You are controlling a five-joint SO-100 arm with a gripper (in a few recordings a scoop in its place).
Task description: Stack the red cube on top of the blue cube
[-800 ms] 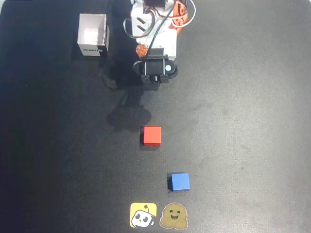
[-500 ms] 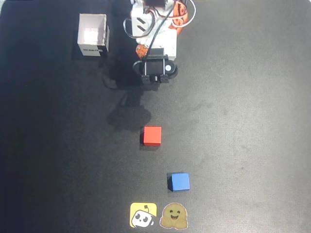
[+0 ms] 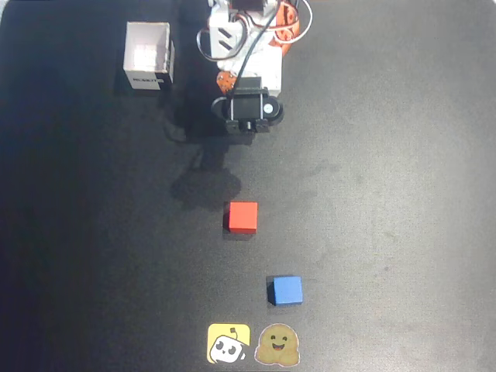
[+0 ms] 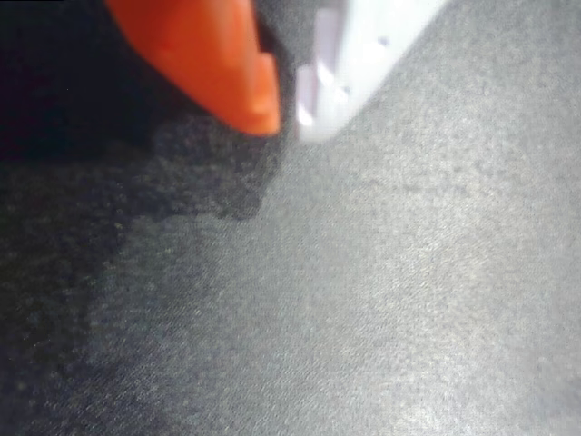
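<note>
My table (image 3: pixel 403 194) is covered edge to edge in a black, matte, slightly grainy material; from overhead it shows faint scuffs and a paler worn patch right of centre. No room shows beyond the dark cover except a sliver of light at the top corners. Up close in my wrist view the cover reads as fine grey felt-like grain, brighter toward the lower right and falling into shadow at the upper left.

My gripper (image 4: pixel 286 113) sits at the top of the wrist view, one orange finger beside one white one, their tips nearly touching with just a dark slit between them, so it is closed and holds nothing. It hangs above bare cover. From overhead, my arm (image 3: pixel 248 70) is folded back at the top edge, throwing a soft shadow below it.

The red cube (image 3: pixel 242 216) rests flat on the table near the middle, well apart from my arm. The blue cube (image 3: pixel 287 290) lies lower and a little to the right, apart from the red one. A white open box (image 3: pixel 149 56) stands at upper left. Two stickers, a yellow one (image 3: pixel 229 343) and a brown smiling one (image 3: pixel 279 344), lie side by side at the bottom edge, just below the blue cube.
</note>
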